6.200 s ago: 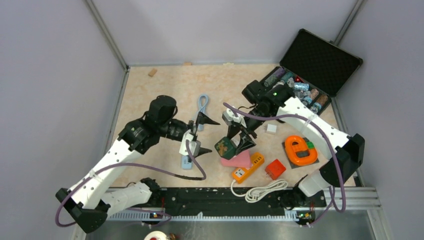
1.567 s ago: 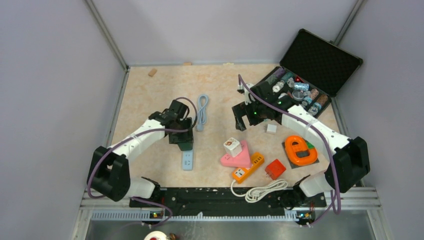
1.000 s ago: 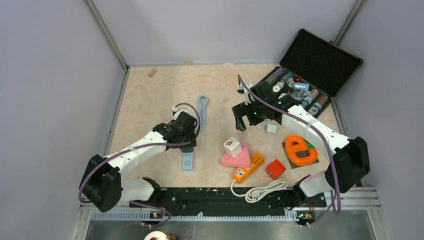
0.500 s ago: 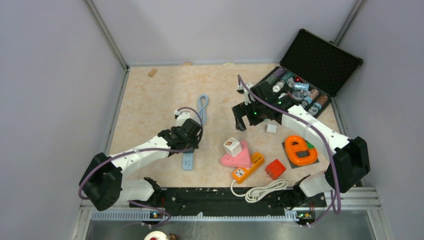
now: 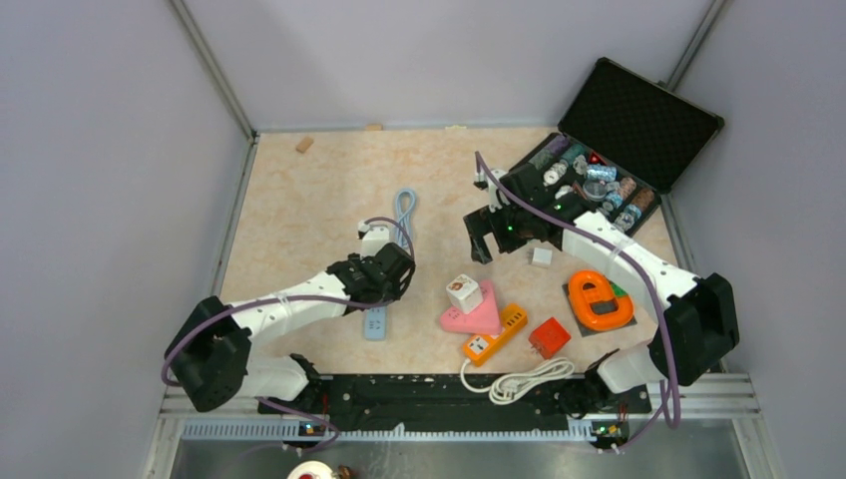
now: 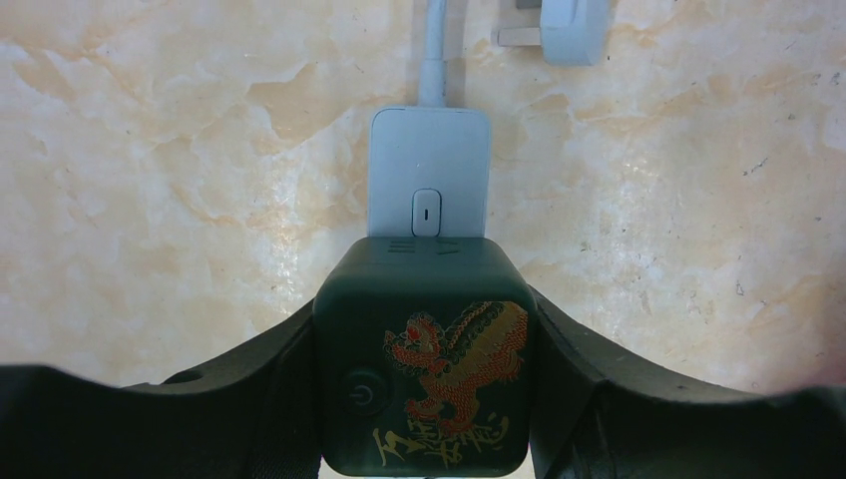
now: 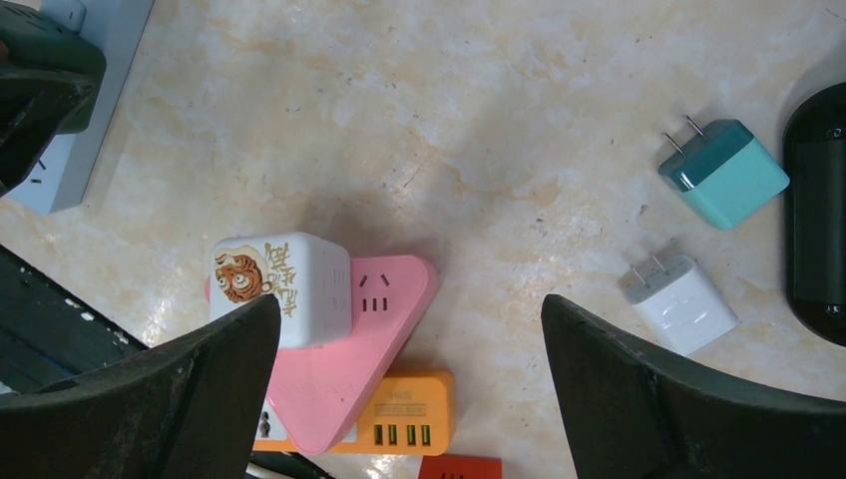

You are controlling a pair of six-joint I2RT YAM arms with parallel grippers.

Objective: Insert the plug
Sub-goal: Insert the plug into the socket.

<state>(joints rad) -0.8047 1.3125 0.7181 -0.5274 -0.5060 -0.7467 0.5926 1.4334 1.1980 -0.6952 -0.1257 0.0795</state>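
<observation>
The left gripper (image 6: 423, 399) is clamped on the dark green cube plug (image 6: 423, 344), with one finger on each flat side. The plug looks like a rigid, light plastic block with smooth faces, so it may twist under a push. A hold on opposite sides, as here, suits it. At its 12 o'clock lies the pale blue power strip (image 6: 429, 165), with the plug over its middle; whether it is seated I cannot tell. Farther off, toward 2 o'clock in the top view, the right gripper (image 5: 481, 238) hangs spread wide and empty.

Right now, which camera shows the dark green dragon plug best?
Left wrist: the plug fills the bottom middle of the frame, held in the left claw. Top view hides it under that arm; right wrist catches only one corner.
</observation>
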